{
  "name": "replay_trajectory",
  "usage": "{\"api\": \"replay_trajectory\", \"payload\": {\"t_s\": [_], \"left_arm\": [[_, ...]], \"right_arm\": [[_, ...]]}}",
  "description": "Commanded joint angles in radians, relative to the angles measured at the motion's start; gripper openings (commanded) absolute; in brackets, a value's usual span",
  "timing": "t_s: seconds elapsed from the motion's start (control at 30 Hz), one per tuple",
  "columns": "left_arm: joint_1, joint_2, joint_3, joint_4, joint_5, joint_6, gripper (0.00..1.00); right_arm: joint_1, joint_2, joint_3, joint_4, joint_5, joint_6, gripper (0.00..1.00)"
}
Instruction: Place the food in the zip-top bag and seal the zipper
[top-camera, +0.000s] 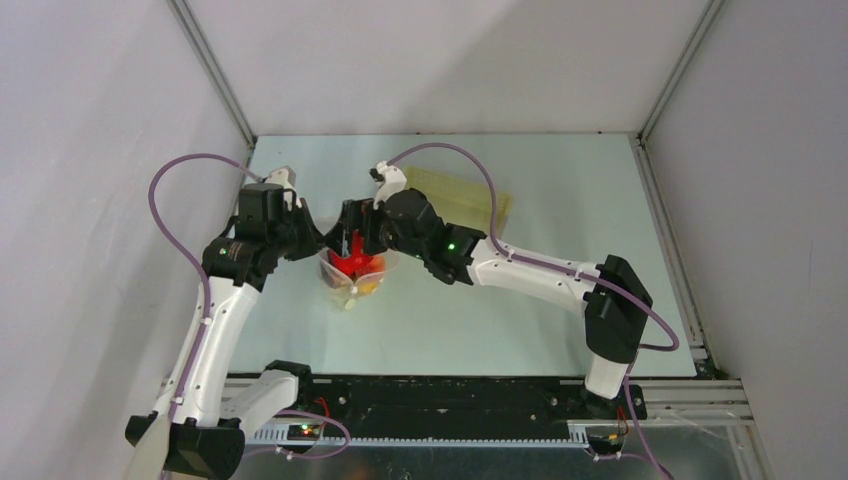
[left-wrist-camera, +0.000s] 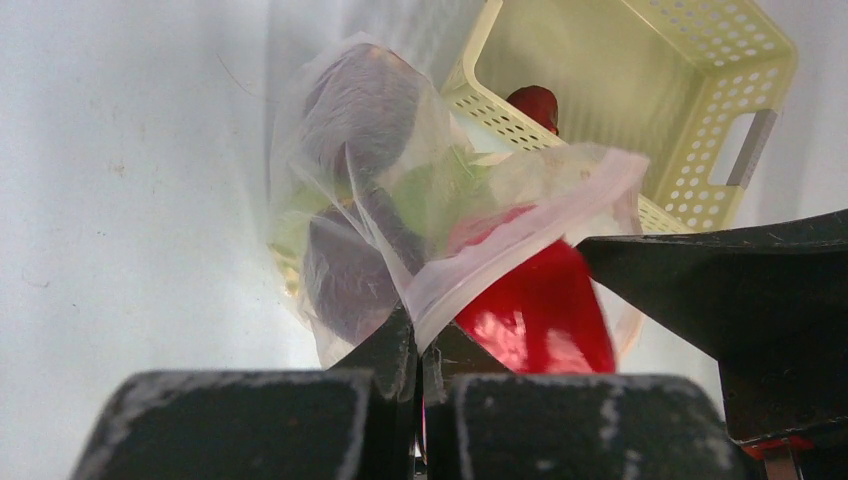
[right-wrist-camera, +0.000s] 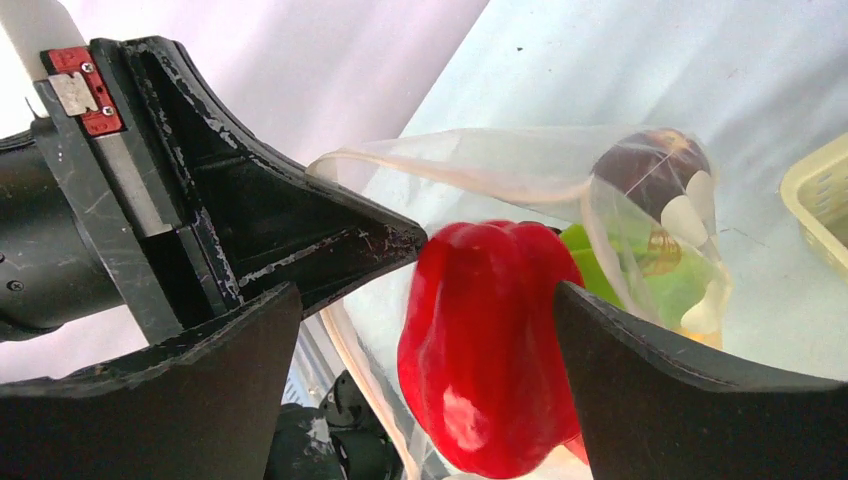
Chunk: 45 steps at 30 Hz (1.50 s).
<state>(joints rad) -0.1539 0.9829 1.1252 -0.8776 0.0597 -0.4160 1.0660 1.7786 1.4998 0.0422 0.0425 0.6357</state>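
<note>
The clear zip-top bag (top-camera: 352, 278) lies on the table between both grippers. My left gripper (left-wrist-camera: 422, 345) is shut on the bag's mouth edge (left-wrist-camera: 520, 235) and holds it up; it also shows in the top view (top-camera: 318, 240). Inside the bag are a dark purple piece (left-wrist-camera: 355, 100), green pieces (left-wrist-camera: 440, 190) and yellow-orange bits (right-wrist-camera: 700, 320). A red pepper (right-wrist-camera: 485, 340) sits at the bag's mouth. My right gripper (right-wrist-camera: 425, 290) stands open around it, the pepper against the right finger (right-wrist-camera: 690, 400) and apart from the left one. Another red piece (left-wrist-camera: 532, 103) lies in the basket.
The pale yellow latticed basket (top-camera: 470, 195) stands just behind the bag, toward the back middle of the table; its wall (left-wrist-camera: 720, 120) shows in the left wrist view. Grey enclosure walls rise on the left, right and back.
</note>
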Motion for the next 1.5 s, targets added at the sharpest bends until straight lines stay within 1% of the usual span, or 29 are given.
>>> {"api": "replay_trajectory", "payload": {"t_s": [0.0, 0.13, 0.6, 0.73, 0.83, 0.9, 1.07, 1.23, 1.37, 1.47], "left_arm": [[0.004, -0.027, -0.003, 0.036, 0.016, 0.018, 0.00], [0.004, -0.027, -0.004, 0.036, 0.014, 0.017, 0.00], [0.004, -0.027, -0.003, 0.033, -0.011, 0.018, 0.00], [0.004, -0.021, -0.002, 0.031, -0.011, 0.018, 0.00], [0.004, -0.020, -0.002, 0.031, -0.011, 0.018, 0.00], [0.004, -0.018, -0.002, 0.032, -0.010, 0.017, 0.00], [0.004, -0.018, -0.002, 0.030, -0.017, 0.016, 0.00], [0.004, -0.016, -0.002, 0.029, -0.033, 0.016, 0.00], [0.004, -0.006, -0.001, 0.026, -0.039, 0.014, 0.00], [0.004, -0.003, 0.001, 0.024, -0.042, 0.015, 0.00]], "right_arm": [[0.007, 0.000, 0.049, -0.033, 0.033, -0.016, 0.99], [0.009, -0.018, 0.046, -0.039, 0.039, -0.027, 1.00], [0.009, -0.123, 0.017, -0.153, 0.091, -0.117, 0.99], [0.008, -0.171, 0.004, -0.198, 0.146, -0.164, 0.99], [0.008, -0.197, -0.009, -0.260, 0.231, -0.187, 1.00], [0.003, -0.200, -0.011, -0.300, 0.258, -0.203, 1.00], [-0.047, -0.227, -0.038, -0.355, 0.258, -0.206, 0.99], [-0.153, -0.225, -0.055, -0.400, 0.235, -0.142, 0.99], [-0.228, -0.153, -0.008, -0.461, 0.206, -0.098, 1.00], [-0.272, -0.048, 0.092, -0.551, 0.187, -0.102, 1.00]]}}
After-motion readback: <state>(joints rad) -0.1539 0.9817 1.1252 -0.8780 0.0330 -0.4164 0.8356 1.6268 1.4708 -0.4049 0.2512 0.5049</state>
